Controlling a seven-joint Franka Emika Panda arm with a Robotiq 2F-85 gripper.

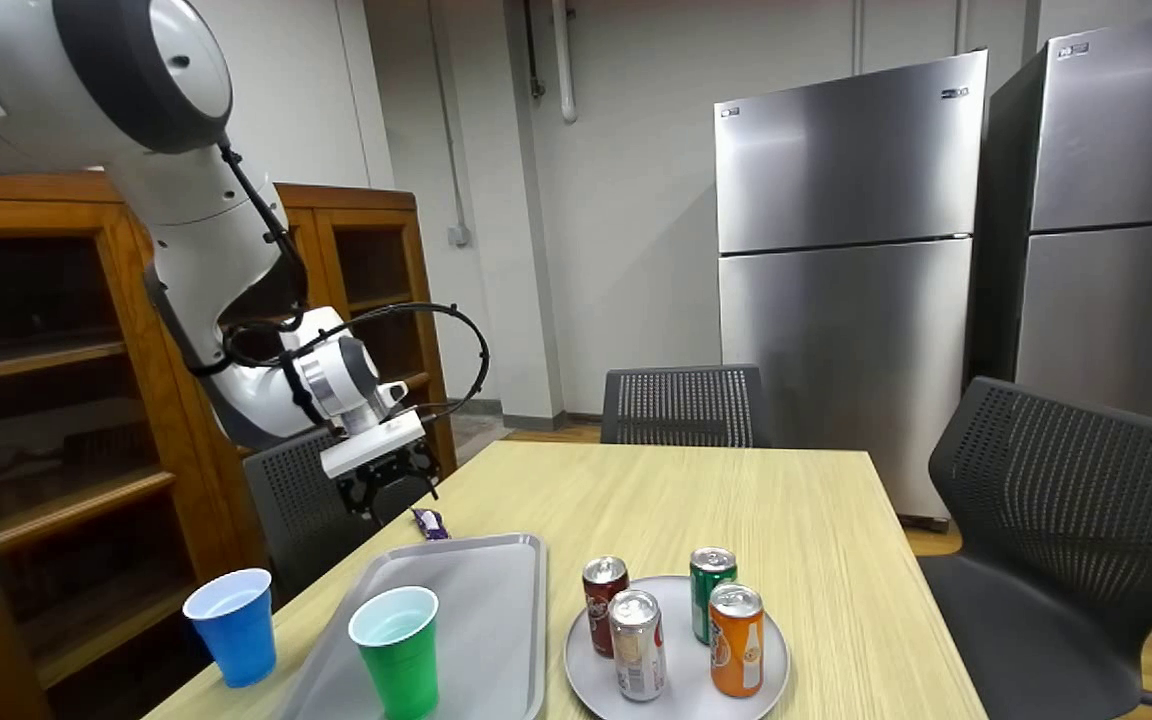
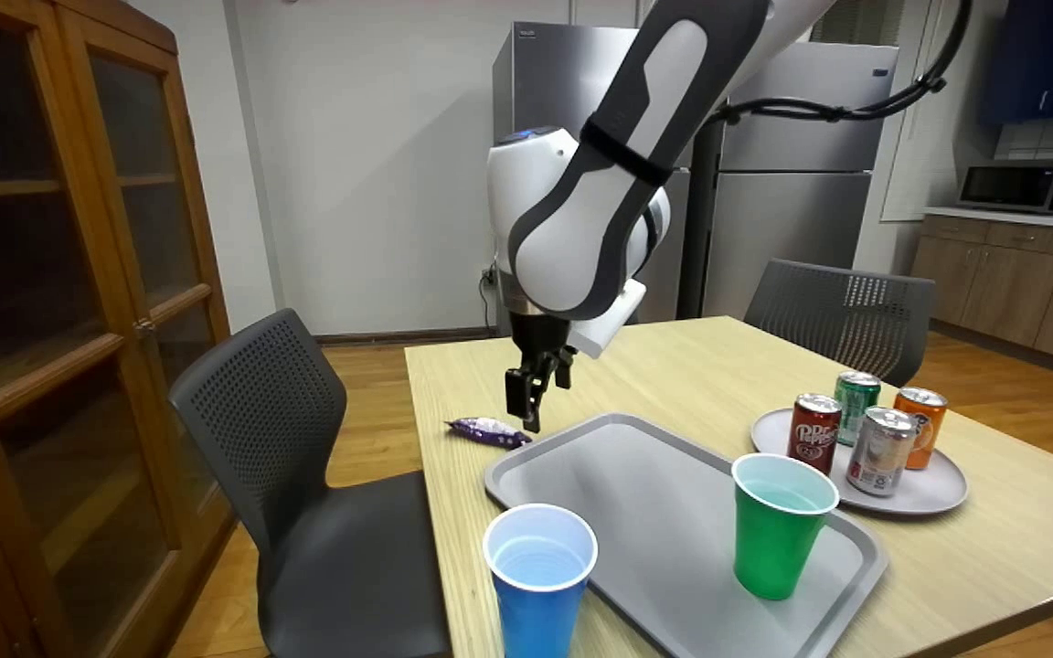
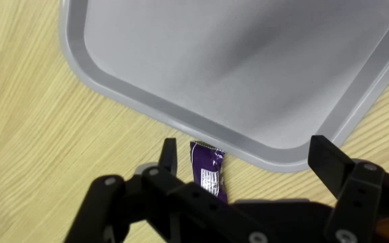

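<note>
My gripper [image 3: 243,143] is open, its black fingers wide apart, and nothing is held between them. Below it a small purple packet [image 3: 208,165] with a white label lies on the table, against the tray's outer edge. The gripper's left linkage hides the packet's lower end in the wrist view. In an exterior view the packet [image 2: 490,431] lies just below and to the left of the gripper [image 2: 547,402]. A grey tray [image 3: 167,60] fills the upper part of the wrist view. On the tray stands a green cup [image 1: 401,655]; a blue cup [image 1: 238,635] stands upright beside it.
A round grey plate [image 2: 933,489] holds a dark red can [image 1: 604,610], a silver can [image 1: 638,650], a green can [image 1: 706,595] and an orange can [image 1: 736,645]. Dark chairs [image 2: 271,411] surround the table [image 1: 696,490]. A wooden cabinet [image 2: 79,347] and steel refrigerators [image 1: 846,250] stand beyond.
</note>
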